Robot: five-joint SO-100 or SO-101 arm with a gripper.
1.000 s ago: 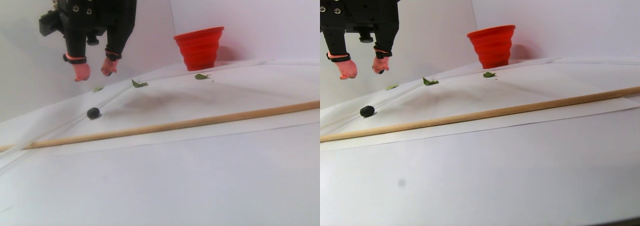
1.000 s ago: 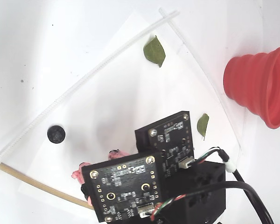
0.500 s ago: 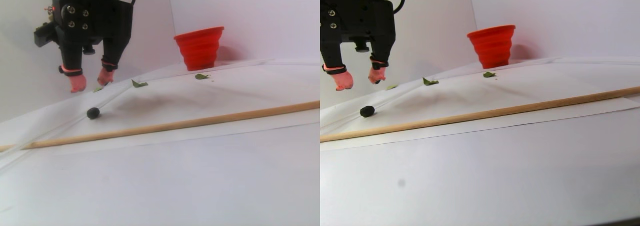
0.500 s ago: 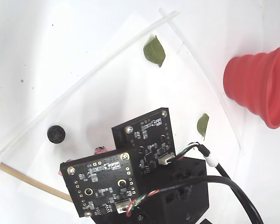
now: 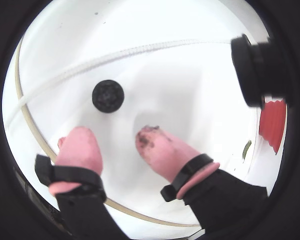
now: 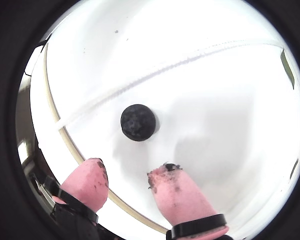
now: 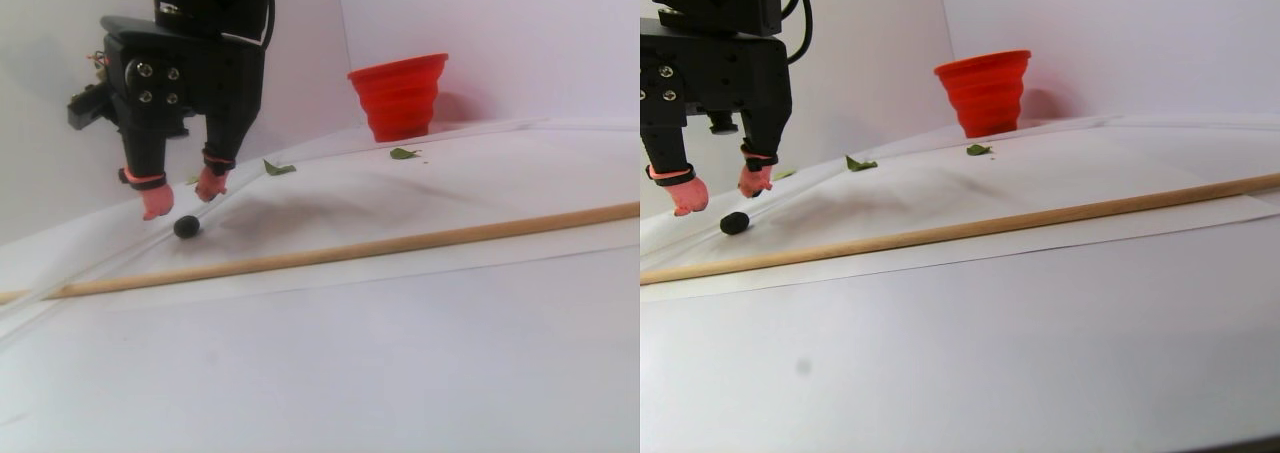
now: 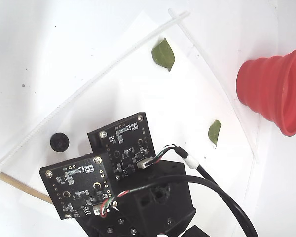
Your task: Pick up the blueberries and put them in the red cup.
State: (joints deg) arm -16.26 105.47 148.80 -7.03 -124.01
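Observation:
One blueberry (image 7: 186, 227), small, round and dark, lies on the white sheet near a white ribbed strip; both wrist views show it too (image 5: 108, 96) (image 6: 137, 122). My gripper (image 7: 182, 203) hangs just above and slightly behind it, open, with nothing between its pink, dark-stained fingertips (image 6: 165, 175). In the wrist views the berry sits just beyond the gap between the tips (image 5: 112, 136). In the fixed view the arm's circuit boards hide the fingers and the berry (image 8: 59, 142) shows to their left. The red cup (image 7: 398, 95) stands upright far off by the wall (image 8: 276, 89).
A long wooden stick (image 7: 350, 248) crosses the table in front of the berry. Green leaves (image 8: 163, 54) (image 8: 214, 132) lie on the sheet between berry and cup. A white ribbed strip (image 8: 89, 86) runs diagonally past the berry. White walls close the back.
The gripper has come down and to the left in the stereo pair view, from well above the table to just over the berry. It stayed open. The berry has not moved.

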